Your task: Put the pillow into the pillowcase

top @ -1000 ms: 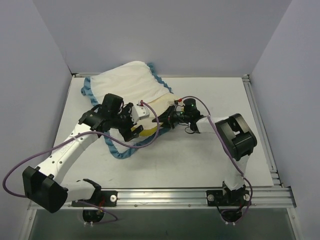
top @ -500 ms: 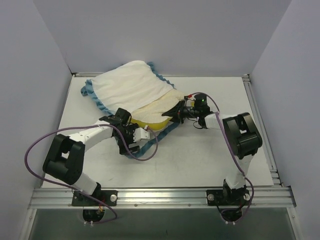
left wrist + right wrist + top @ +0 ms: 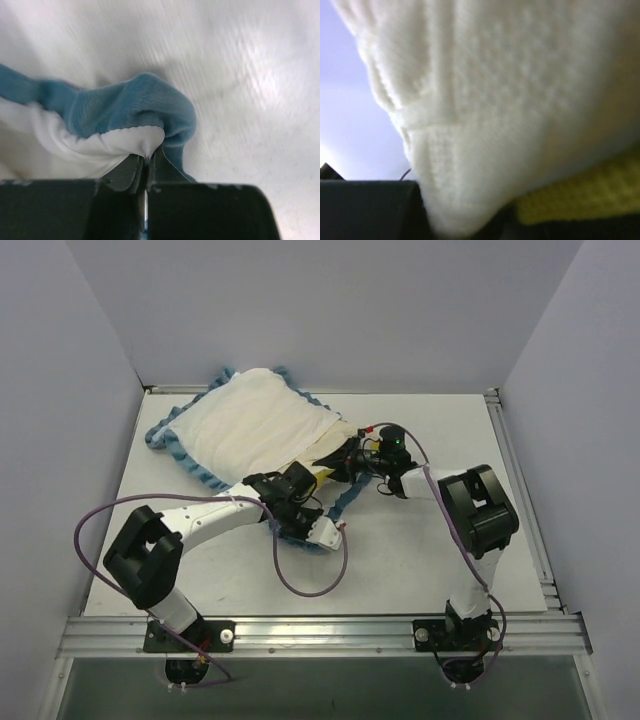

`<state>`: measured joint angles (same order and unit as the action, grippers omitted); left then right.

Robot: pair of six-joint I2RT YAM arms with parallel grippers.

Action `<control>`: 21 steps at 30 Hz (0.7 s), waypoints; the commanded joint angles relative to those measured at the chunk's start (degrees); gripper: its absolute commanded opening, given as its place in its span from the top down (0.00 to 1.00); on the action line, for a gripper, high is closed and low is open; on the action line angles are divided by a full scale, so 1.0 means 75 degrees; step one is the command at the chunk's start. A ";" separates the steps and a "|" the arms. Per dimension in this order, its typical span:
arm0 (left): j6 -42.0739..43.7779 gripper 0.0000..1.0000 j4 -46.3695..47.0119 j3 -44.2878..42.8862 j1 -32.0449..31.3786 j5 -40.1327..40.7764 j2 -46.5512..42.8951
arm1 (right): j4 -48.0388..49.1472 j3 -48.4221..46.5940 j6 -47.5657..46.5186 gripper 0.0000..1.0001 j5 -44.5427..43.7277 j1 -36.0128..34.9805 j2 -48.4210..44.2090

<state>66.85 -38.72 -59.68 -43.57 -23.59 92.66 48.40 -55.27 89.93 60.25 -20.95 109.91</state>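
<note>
The pillowcase (image 3: pixel 250 425) lies at the back left, white side up, with teal ruffled trim round it. The cream pillow (image 3: pixel 335 445) pokes out of its right-hand opening, and the olive-yellow band shows below. My left gripper (image 3: pixel 308 528) is low at the front of the opening. In the left wrist view its jaws (image 3: pixel 147 159) are shut on the pillowcase's hem (image 3: pixel 140 142), where white fabric meets teal trim. My right gripper (image 3: pixel 357 462) is at the pillow's right corner. The dimpled pillow (image 3: pixel 495 100) fills the right wrist view, its corner pinched between those jaws, whose tips are hidden.
A purple cable (image 3: pixel 300 585) loops over the table (image 3: pixel 420 560) in front of my left wrist. Grey walls close in the back and both sides. A metal rail (image 3: pixel 320 632) runs along the near edge.
My left gripper has swung right to the front of the opening and closed on the hem. The pillowcase has shifted left and slightly to the front. My right gripper still holds the pillow corner.
</note>
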 commanded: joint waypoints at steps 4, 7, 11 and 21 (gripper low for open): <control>-0.0978 1.00 -0.1201 -0.1522 -0.1244 -0.2631 -0.0752 | -0.0309 -0.1010 -0.0151 1.00 -0.0545 -0.1108 0.0965; -0.1225 1.00 -0.1224 -0.1477 -0.1280 -0.2749 -0.0998 | -0.2040 -0.1139 -0.1956 1.00 -0.0674 -0.1226 0.1890; -0.1202 1.00 -0.1259 -0.1090 -0.1245 -0.2620 -0.1526 | -0.4059 -0.1314 -0.4122 1.00 -0.0943 -0.1039 0.2711; -0.6062 0.22 -0.0486 -0.2003 0.0555 -0.1509 -0.2160 | -0.7003 -0.0999 -0.7010 0.84 -0.1096 -0.0934 0.1648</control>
<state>37.76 -47.07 -69.60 -46.22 -33.69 79.31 12.84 -65.95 44.27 63.29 -28.05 122.13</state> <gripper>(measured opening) 0.764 0.158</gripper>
